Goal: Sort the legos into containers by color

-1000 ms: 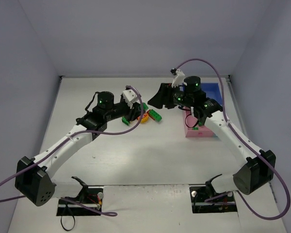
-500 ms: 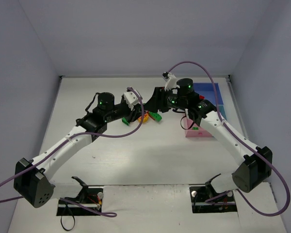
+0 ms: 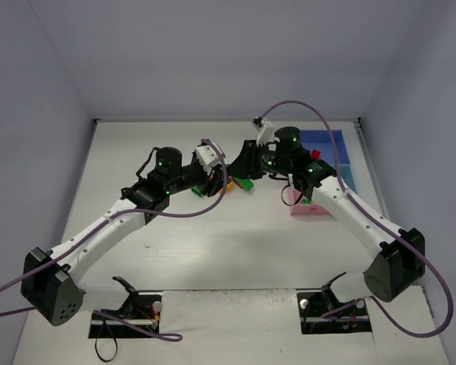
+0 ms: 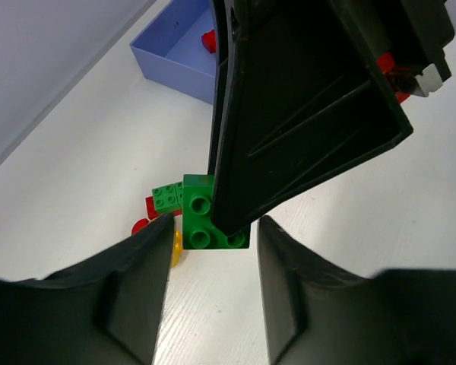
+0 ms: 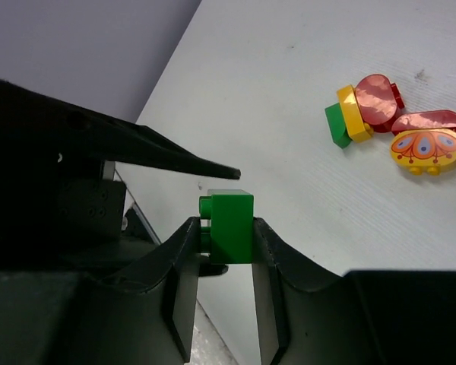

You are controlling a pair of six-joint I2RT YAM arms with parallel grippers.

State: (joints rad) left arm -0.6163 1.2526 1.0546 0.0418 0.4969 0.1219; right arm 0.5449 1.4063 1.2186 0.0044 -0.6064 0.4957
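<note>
1. The blue container [image 3: 330, 141] is my landmark; a red brick [image 4: 207, 40] lies inside it.
2. The left gripper [image 4: 211, 228], well left of the container, hangs spread and empty.
3. The right gripper [image 5: 224, 232], nearer the container, seems pinched narrowly onto the green brick [image 5: 229, 217].
4. That brick looks light, rigid and slick. I'd squeeze its flat side walls, not the studs.

— What crowds the green brick [image 4: 205, 222]?
— The right gripper [image 5: 225, 228] presses it from both sides, and its black body fills the space above the brick. The left gripper [image 4: 214, 228], jaws apart, sits just beside it.
— And on the table [image 3: 213, 251]?
— A cluster of bricks [image 4: 161, 199] lies clear of the green brick. The blue container [image 4: 175, 61] walls off the ground beyond it. Nearer the arm bases, the surface lies open.
</note>
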